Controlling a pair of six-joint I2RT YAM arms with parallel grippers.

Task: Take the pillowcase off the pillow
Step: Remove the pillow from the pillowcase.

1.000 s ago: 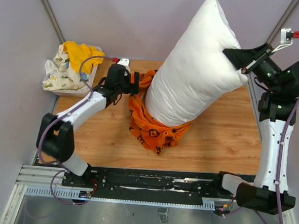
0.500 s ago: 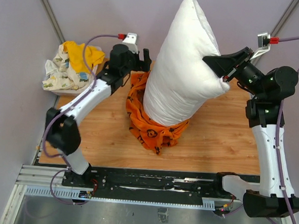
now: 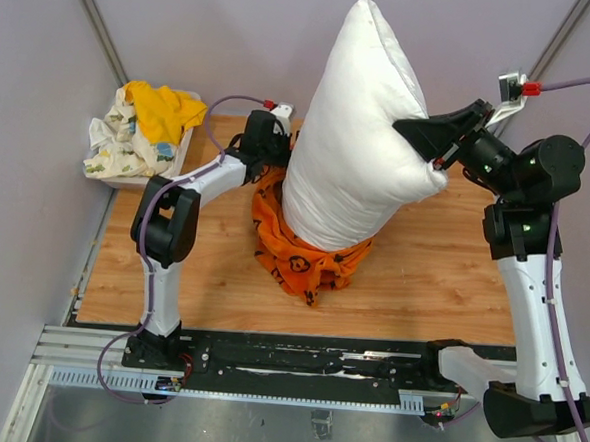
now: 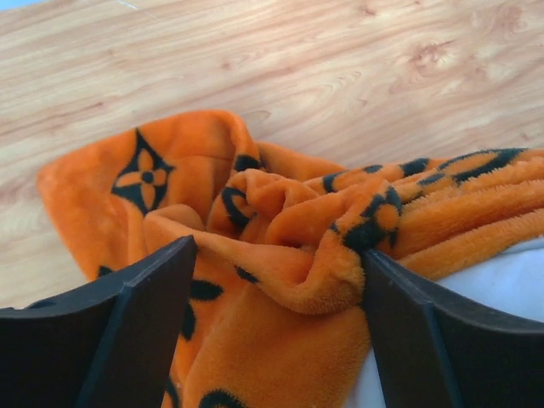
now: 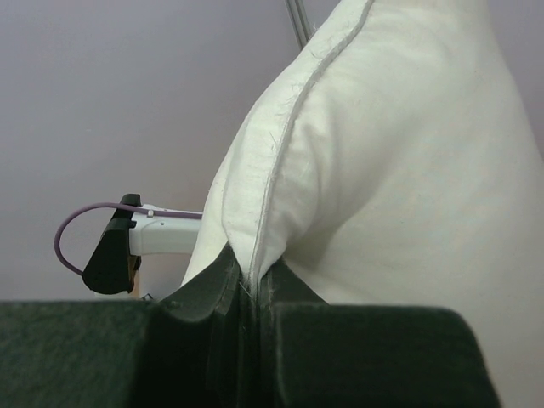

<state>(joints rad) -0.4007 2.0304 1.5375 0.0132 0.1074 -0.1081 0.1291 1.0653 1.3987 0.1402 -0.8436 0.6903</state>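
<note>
The white pillow (image 3: 360, 135) stands tall on end, its bottom still inside the orange pillowcase (image 3: 308, 257), which is bunched on the table. My right gripper (image 3: 431, 159) is shut on the pillow's seamed right edge and holds it up; in the right wrist view the gripper (image 5: 252, 285) pinches the seam of the pillow (image 5: 391, 170). My left gripper (image 3: 276, 160) is at the pillowcase's upper left rim. In the left wrist view the gripper (image 4: 276, 289) is open, with its jaws wide apart on either side of a fold of the pillowcase (image 4: 280, 246).
A white bin (image 3: 127, 176) at the back left holds a yellow cloth (image 3: 162, 108) and a white floral cloth (image 3: 115, 140). The wooden table (image 3: 443, 260) lies between grey walls. A metal rail (image 3: 296, 366) runs along the near edge.
My right gripper has swung the pillow left and more upright. My left arm has folded and brought its gripper right, down onto the pillowcase's rim.
</note>
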